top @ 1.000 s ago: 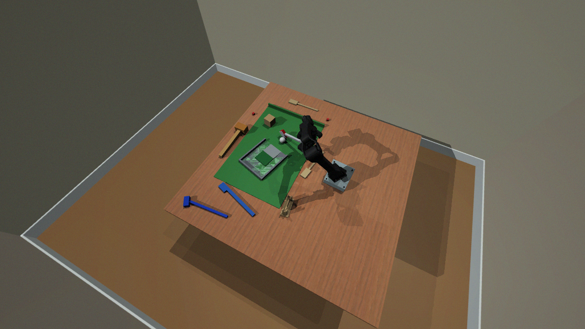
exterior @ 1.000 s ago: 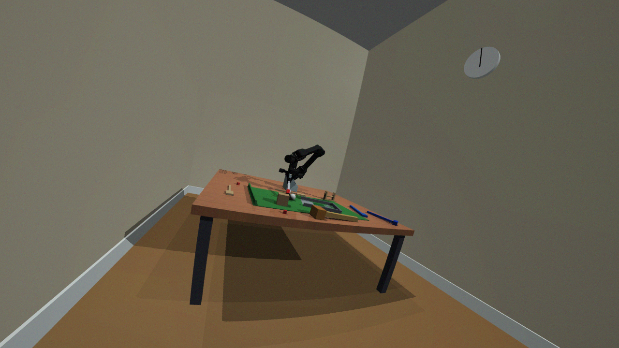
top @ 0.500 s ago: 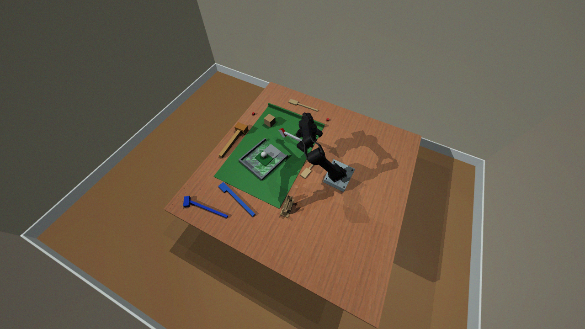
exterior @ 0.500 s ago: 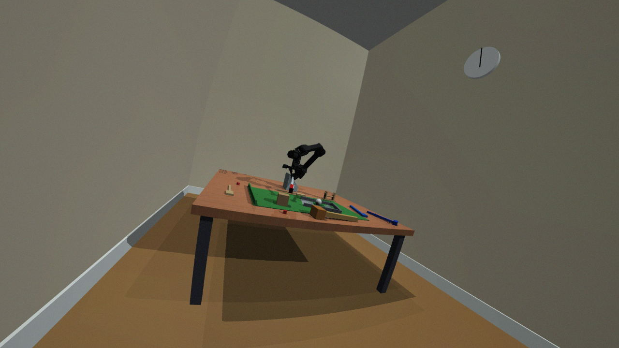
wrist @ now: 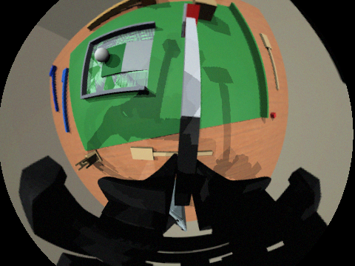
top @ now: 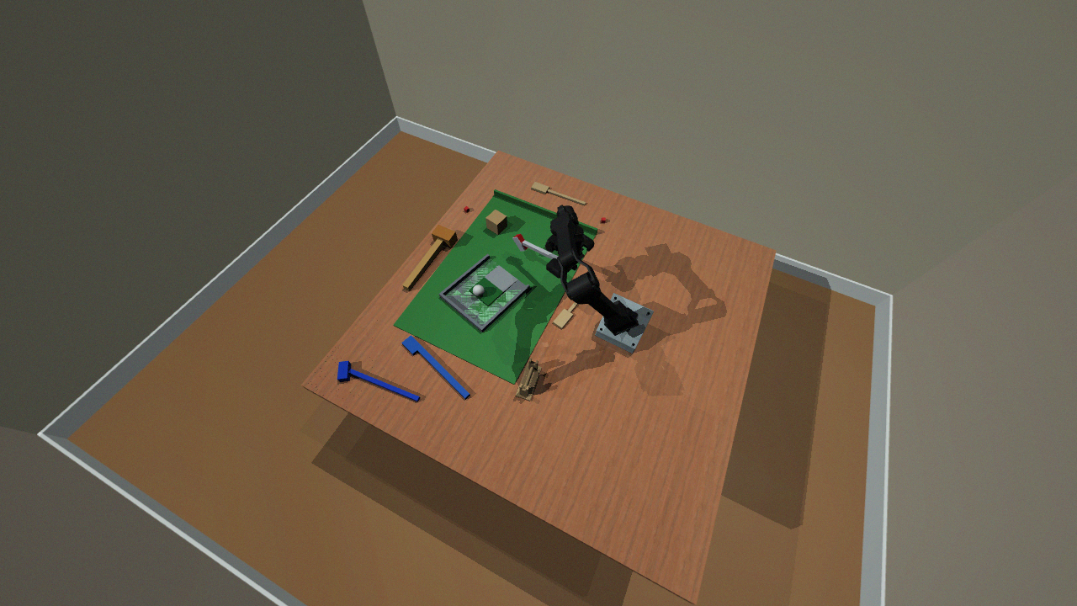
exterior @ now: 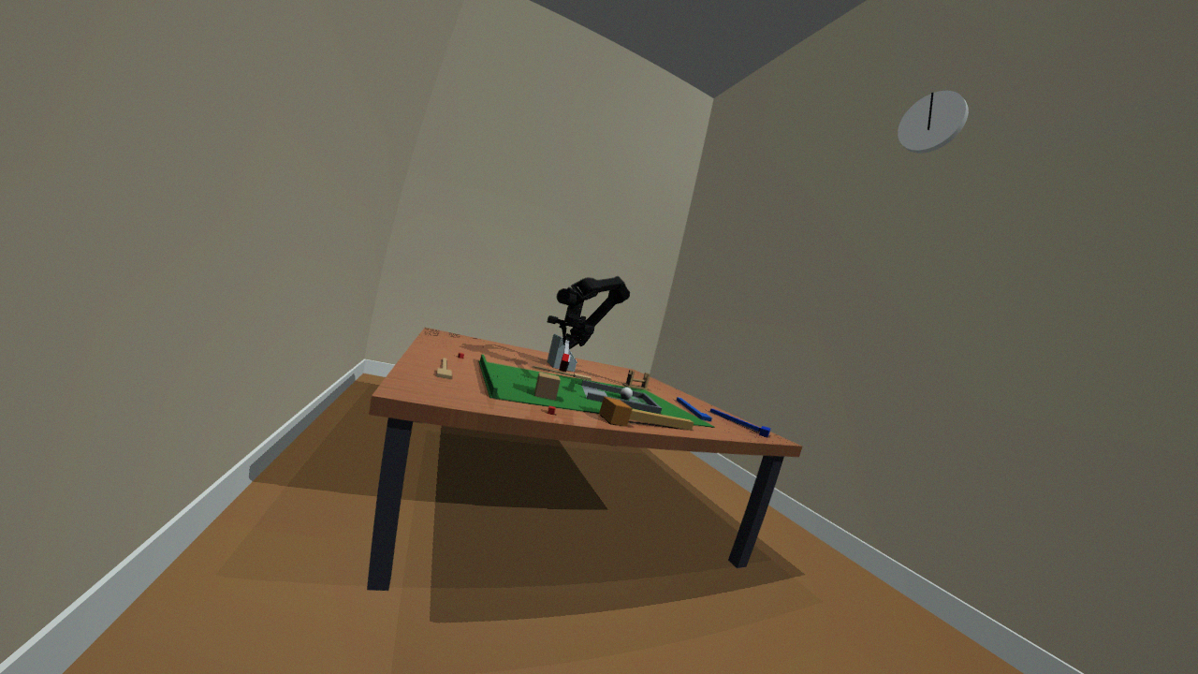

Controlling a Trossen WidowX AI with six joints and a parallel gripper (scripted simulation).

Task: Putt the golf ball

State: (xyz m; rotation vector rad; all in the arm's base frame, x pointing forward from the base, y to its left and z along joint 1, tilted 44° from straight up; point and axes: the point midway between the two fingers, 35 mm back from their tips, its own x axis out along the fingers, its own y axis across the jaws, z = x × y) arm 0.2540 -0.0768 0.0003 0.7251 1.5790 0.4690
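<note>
My gripper [top: 559, 261] [wrist: 181, 157] is shut on the dark grip of the red putter [top: 537, 247] [exterior: 565, 358] [wrist: 192, 66]. The putter's pale shaft points away from me, and its red head is raised above the green mat [top: 421, 320] [wrist: 242, 100]. The white golf ball [top: 479, 289] [exterior: 626, 392] [wrist: 102, 55] is inside the grey walls [top: 460, 313] [wrist: 115, 92], at the far side of the raised green [top: 493, 290] [wrist: 120, 52]. The grey ramp [top: 504, 276] [wrist: 137, 55] is on the putter's side. I cannot tell whether the ball is still moving.
A wooden block [top: 495, 221] [exterior: 547, 385] [wrist: 205, 9] stands on the mat beyond the putter head. A wooden mallet [top: 444, 236] [exterior: 615, 410] and two blue clubs [top: 443, 370] [top: 384, 385] lie beside the mat. A wooden paddle [top: 563, 318] [wrist: 142, 153] lies near my base.
</note>
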